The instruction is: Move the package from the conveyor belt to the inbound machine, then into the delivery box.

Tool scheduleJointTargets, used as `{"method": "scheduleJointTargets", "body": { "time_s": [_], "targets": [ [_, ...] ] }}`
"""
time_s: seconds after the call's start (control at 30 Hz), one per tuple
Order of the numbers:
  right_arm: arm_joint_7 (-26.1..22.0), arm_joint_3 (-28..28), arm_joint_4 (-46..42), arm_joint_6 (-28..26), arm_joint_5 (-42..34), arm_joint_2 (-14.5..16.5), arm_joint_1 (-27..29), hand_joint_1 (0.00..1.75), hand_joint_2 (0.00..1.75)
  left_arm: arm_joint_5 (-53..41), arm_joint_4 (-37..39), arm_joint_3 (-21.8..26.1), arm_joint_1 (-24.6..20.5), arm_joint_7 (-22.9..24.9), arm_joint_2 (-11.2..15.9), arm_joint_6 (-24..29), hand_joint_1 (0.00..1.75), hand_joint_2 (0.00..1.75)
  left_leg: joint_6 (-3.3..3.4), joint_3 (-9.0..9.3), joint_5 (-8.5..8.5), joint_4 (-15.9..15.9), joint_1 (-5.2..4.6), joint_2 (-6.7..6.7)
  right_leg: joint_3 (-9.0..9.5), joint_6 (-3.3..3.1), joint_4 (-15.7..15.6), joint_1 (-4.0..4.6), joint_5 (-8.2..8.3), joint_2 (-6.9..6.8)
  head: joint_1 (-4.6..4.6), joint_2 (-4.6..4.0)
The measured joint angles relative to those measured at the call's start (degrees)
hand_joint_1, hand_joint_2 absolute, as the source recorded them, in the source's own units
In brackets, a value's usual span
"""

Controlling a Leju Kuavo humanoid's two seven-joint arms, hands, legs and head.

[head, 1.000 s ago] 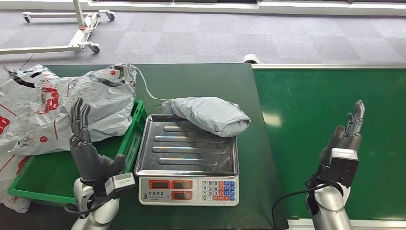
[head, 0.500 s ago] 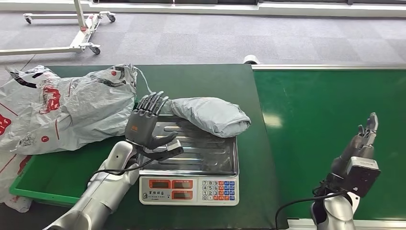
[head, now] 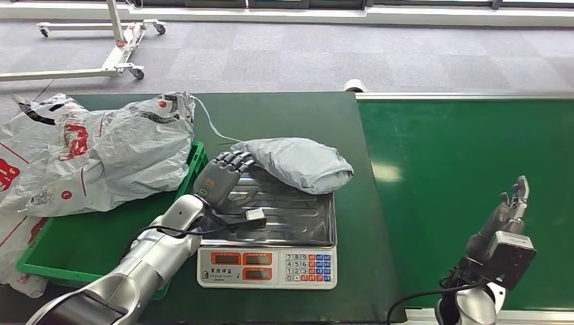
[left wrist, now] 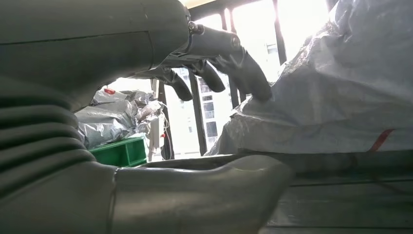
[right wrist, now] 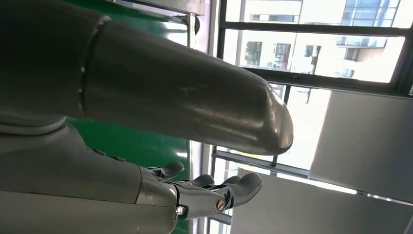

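The left hand (head: 218, 177) reaches over the scale (head: 267, 233), fingers (left wrist: 243, 68) just touching the grey package (head: 298, 162), not gripping it yet. The package lies on the scale's tray, partly off the far edge. The right hand (head: 504, 217) waits, holding nothing, over the green belt (head: 467, 169). Weighing looks done. Next, the left hand must grip the package and carry it to the green box (head: 74, 247) beside it.

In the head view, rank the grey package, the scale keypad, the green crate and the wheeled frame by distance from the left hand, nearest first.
1. Grey package: at the left hand's fingers, on the tray's back.
2. Green crate: just left of the hand.
3. Scale keypad: front right, on the scale's face.
4. Wheeled frame: far back on the floor.

The crate and keypad are fairly close to call.
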Motion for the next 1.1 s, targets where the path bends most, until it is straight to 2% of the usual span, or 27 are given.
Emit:
{"method": "scheduleJointTargets", "body": {
  "time_s": [0.03, 0.1, 0.17, 0.23, 0.33, 0.43, 0.57, 0.83, 0.97, 1.0, 1.1],
  "targets": [
    [0.0, -0.2, 0.0, 0.0, 0.0, 0.1, 0.1, 0.00, 0.00, 0.1, 0.2, -0.1, -0.1, -0.2, -0.1, 0.0, 1.68, 1.75, 0.00, 0.00, 0.00, 0.0, 0.00, 0.00, 0.01, 0.00, 0.0, 0.00, 0.00, 0.00, 0.00, 0.00],
    [0.0, -0.4, 0.0, 0.1, 0.0, 0.1, 0.2, 0.00, 0.00, 0.3, 0.5, -0.2, -0.2, -0.5, -0.2, 0.0, 0.87, 1.75, 0.00, 0.02, 0.00, 0.0, -0.01, 0.00, 0.03, 0.00, 0.0, -0.01, 0.00, -0.01, 0.00, 0.00],
    [0.1, -0.5, 0.0, 0.2, 0.0, 0.2, 0.3, 0.00, 0.00, 0.9, 0.7, -0.2, -0.4, -1.4, -0.3, 0.6, 0.00, 0.87, 0.00, 0.05, 0.00, 0.0, -0.02, 0.00, 0.05, 0.00, 0.0, -0.02, 0.00, -0.01, 0.00, 0.00],
    [0.3, -0.8, 0.0, 0.6, 0.0, 0.4, 0.7, 0.00, 0.00, 2.4, 0.7, -0.2, -0.4, -3.6, -0.4, 2.1, 0.00, 0.00, 0.01, 0.06, 0.00, 0.0, -0.02, 0.00, 0.07, 0.00, 0.0, -0.03, 0.00, -0.02, 0.00, 0.00],
    [0.6, -1.3, 0.0, 1.2, 0.1, 0.7, 1.2, 0.00, 0.00, 5.7, 0.0, -0.2, -0.2, -7.6, -0.8, 4.0, 0.00, 0.00, 0.01, 0.06, 0.00, 0.0, -0.03, -0.01, 0.07, 0.01, 0.0, -0.03, 0.00, -0.05, 0.00, 0.00],
    [0.8, -1.6, 0.0, 1.8, 0.3, 1.1, 1.5, 0.00, 0.00, 7.5, -0.7, -0.2, 1.2, -9.1, -1.6, 4.3, 0.00, 0.00, 0.01, -0.05, 0.01, 0.0, -0.02, 0.02, -0.08, -0.01, 0.0, -0.02, 0.03, 0.01, 0.00, 0.00],
    [0.9, -1.7, 0.0, 2.4, 0.9, 1.6, 1.8, 0.00, 0.00, 7.3, -0.9, -0.2, 2.3, -7.8, -2.8, 4.1, 0.00, 0.00, 0.00, -0.33, 0.09, 0.0, -0.02, 0.03, -0.36, 0.01, 0.0, -0.02, 0.11, 0.04, 0.00, 0.00],
    [1.2, -1.6, 0.2, 3.3, 2.7, 3.5, 2.1, 0.00, 0.00, 4.2, 1.4, -1.2, 1.2, -3.6, -4.9, 1.5, 0.00, 0.00, -0.01, -0.59, 0.09, 0.0, -0.03, 0.01, -0.61, 0.02, 0.0, -0.02, 0.11, 0.03, 0.00, 0.00],
    [1.5, -1.3, 0.7, 3.6, 3.0, 4.2, 2.1, 0.00, 0.00, 2.5, 2.6, -2.2, 0.5, -1.6, -5.8, 1.6, 0.00, 1.75, -0.01, -0.66, 0.09, 0.0, -0.03, 0.01, -0.67, 0.02, 0.0, -0.02, 0.11, 0.03, 0.00, 0.00],
    [1.6, -1.1, 1.0, 3.6, 3.1, 4.3, 2.1, 0.00, 0.00, 2.4, 2.8, -2.3, 0.4, -1.3, -5.9, 2.0, 0.00, 1.75, -0.01, -0.67, 0.09, 0.0, -0.02, 0.01, -0.68, 0.02, 0.0, -0.01, 0.11, 0.03, 0.00, 0.00],
    [1.7, -0.3, 2.2, 3.8, 3.1, 4.6, 2.0, 0.00, 0.00, 2.9, 3.4, -2.3, -0.3, -0.3, -6.0, 3.5, 0.00, 0.44, -0.01, -0.68, 0.09, 0.0, -0.02, 0.01, -0.69, 0.02, 0.0, 0.00, 0.11, 0.04, 0.00, 0.00]
  ]
}}
